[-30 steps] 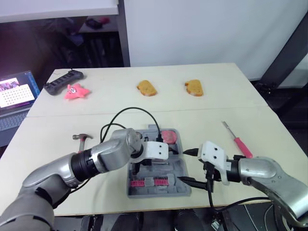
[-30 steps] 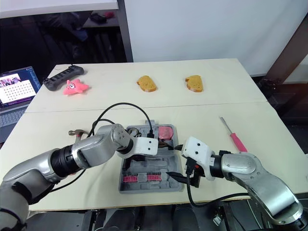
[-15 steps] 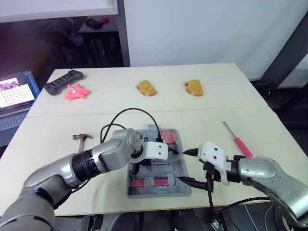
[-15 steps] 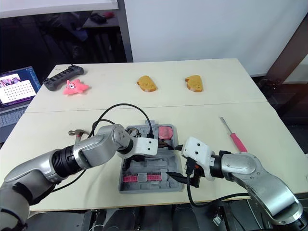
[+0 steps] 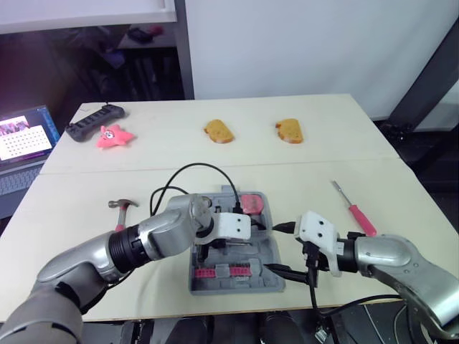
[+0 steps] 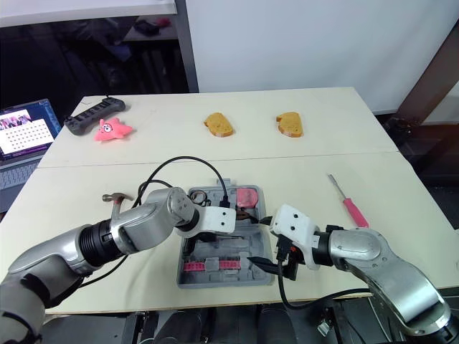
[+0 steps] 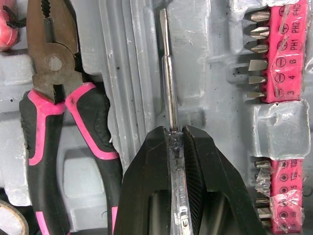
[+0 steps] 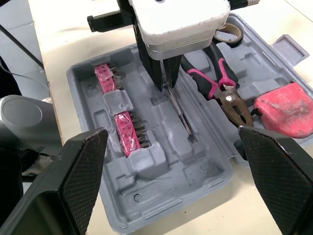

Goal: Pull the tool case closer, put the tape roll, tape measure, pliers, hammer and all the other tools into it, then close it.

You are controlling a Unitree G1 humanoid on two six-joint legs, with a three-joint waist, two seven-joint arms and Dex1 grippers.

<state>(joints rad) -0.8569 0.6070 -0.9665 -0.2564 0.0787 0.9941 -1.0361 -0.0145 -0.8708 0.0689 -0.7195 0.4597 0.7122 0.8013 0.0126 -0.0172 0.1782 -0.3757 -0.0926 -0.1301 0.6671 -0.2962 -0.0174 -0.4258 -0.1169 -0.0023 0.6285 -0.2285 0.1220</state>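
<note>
We are seeing a grey tool case [image 8: 161,196], pink-and-black pliers [image 7: 49,83], pink bit strips [image 7: 282,58] and a red tape measure [image 8: 286,107]

Bright and even all over the pale table [image 5: 323,136]. Comes softly from above, with no hard edges to any shadow. Only a thin, faint shadow under each bread slice [image 5: 218,131]. Flat and very bright on the white wall [image 5: 301,43]. Dark and dim in the room behind [image 5: 93,64], on the left. Glows a little at the laptop screen [image 5: 25,137]. Darker down in the deep hollows of the grey tool case [image 8: 166,196], lighter on its ridges. Up close, shines thin and white along the screwdriver [image 7: 168,98]. Glares pale and wet-looking on the clear tape [image 7: 283,134] over the pink bit holders [image 7: 288,49].
</note>
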